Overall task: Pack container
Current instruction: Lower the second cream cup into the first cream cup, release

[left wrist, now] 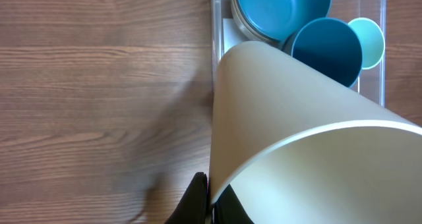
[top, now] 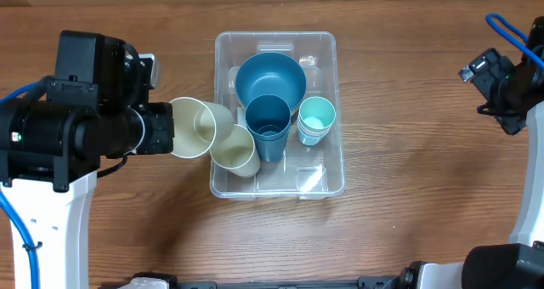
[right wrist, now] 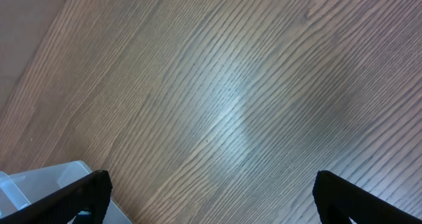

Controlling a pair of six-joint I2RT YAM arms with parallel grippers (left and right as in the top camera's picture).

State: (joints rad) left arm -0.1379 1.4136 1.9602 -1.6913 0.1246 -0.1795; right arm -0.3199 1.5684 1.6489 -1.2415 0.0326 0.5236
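The clear plastic container sits mid-table; it also shows in the left wrist view and as a corner in the right wrist view. It holds a blue bowl, a dark blue cup, a stack of light teal cups and a cream cup. My left gripper is shut on the rim of another cream cup, held mouth up and tilted at the container's left wall. My right gripper is open and empty, over bare table at the far right.
The wooden table surrounds the container. The left arm body sits left of the container, the right arm at the right edge.
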